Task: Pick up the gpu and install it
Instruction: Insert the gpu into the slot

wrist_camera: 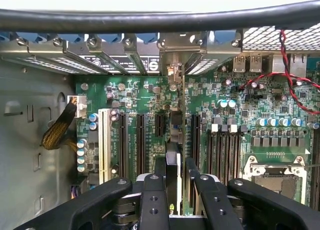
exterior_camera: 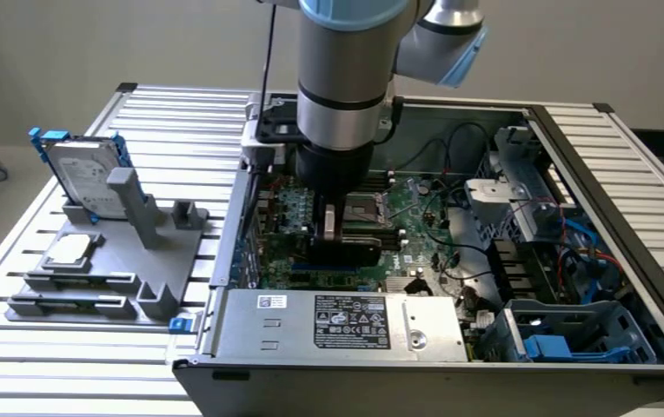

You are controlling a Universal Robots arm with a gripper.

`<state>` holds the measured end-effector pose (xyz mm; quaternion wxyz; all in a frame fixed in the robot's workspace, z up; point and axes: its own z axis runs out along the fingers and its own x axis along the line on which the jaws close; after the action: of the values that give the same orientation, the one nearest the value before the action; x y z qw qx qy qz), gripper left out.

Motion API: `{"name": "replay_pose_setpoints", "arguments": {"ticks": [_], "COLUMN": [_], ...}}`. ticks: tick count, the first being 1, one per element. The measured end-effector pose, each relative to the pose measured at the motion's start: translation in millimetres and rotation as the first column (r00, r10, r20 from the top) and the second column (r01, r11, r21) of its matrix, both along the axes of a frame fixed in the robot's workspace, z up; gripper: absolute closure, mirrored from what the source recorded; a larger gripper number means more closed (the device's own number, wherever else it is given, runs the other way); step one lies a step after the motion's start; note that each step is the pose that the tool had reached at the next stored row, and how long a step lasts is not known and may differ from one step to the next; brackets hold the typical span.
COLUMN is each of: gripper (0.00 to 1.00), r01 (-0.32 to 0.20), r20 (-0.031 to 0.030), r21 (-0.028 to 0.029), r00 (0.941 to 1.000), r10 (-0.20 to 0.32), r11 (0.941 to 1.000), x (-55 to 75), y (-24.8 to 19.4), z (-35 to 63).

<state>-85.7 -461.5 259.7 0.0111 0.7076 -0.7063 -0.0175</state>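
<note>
Fingers (wrist_camera: 154, 200) of our gripper (wrist_camera: 175, 171) pinch the gpu (wrist_camera: 173, 152) (we see it edge-on) upright over the motherboard (wrist_camera: 235, 92).

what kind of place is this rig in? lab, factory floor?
Likely a robotics lab bench for PC assembly: an open computer case on a slatted aluminium table, a grey fixture holding a hard drive, and the gripper holding the gpu over the motherboard.

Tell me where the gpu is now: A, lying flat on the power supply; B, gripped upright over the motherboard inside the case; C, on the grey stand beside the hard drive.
B: the gripper clamps the gpu edge-on, upright over the motherboard slots.
</note>
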Motion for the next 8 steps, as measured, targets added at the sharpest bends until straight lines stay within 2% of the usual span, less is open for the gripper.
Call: {"name": "replay_pose_setpoints", "arguments": {"ticks": [5,8], "gripper": [0.73,0.73], "r01": [0.000,0.000], "r20": [-0.0009,-0.0010], "r21": [0.0063,0.0119], "r00": [1.0000,1.0000], "r10": [0.000,0.000], "r11": [1.0000,0.9999], "x": [0.0,0.0], "y": [-1.3,-1.8], "z": [-0.5,-1.0]}}
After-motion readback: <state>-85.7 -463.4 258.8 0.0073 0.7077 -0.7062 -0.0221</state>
